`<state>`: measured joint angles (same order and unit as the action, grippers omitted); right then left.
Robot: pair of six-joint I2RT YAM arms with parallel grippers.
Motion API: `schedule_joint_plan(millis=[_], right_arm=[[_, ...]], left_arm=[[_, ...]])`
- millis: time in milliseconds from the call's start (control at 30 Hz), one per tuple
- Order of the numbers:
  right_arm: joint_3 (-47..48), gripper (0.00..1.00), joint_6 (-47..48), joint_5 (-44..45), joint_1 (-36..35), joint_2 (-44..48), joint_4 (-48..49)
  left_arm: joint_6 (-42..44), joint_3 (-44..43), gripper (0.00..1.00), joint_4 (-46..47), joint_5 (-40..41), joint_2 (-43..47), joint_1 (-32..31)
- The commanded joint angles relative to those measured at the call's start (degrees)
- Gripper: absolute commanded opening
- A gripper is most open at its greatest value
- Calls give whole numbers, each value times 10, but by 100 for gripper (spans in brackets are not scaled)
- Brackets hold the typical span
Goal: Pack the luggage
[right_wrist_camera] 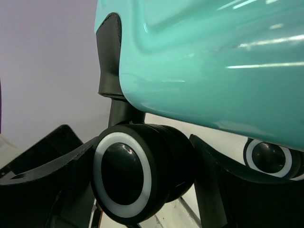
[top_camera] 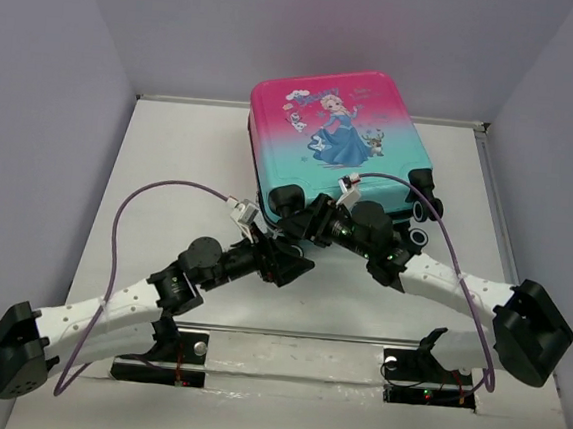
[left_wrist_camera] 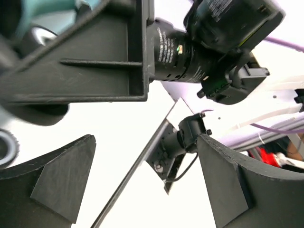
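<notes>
1. Left fingers (left_wrist_camera: 52,185): released and spread wide, nothing between them. They sit high over the desk (top_camera: 170,164), just short of the wheeled end of the luggage (top_camera: 338,139). We judge them ready to steady the shell.
2. Right fingers (right_wrist_camera: 47,166): one on each side of a black wheel (right_wrist_camera: 126,175). We cannot tell whether they pinch it. Probably a hold for dragging or turning the case.
3. Luggage: closed, flat, print up, at the desk's far edge, right of middle, wheels facing the near edge. We judge it needs opening before packing.
</notes>
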<state>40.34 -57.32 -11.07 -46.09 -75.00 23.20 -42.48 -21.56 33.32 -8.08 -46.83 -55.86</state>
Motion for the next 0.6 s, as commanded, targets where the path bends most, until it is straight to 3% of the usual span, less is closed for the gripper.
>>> schedule_joint_plan(millis=[0, 100, 133, 233, 333, 567], right_arm=[[-10, 7, -4, 25, -3, 13, -3], [-21, 7, 12, 47, -3, 35, -10], [-20, 7, 26, 51, -3, 41, -16], [-18, 7, 45, 75, -3, 62, -45], [-13, 7, 65, 86, -3, 73, -63], [-8, 7, 81, 82, -3, 85, -69]], left_arm=[[56, -39, 99, -164, 56, 101, 0], [43, -45, 94, -298, 176, 168, 0], [26, -45, 83, -364, 242, 177, 1], [-19, -37, 73, -404, 282, 174, 1], [-25, -15, 73, -371, 283, 121, 1], [73, 8, 69, -124, 310, -11, 1]])
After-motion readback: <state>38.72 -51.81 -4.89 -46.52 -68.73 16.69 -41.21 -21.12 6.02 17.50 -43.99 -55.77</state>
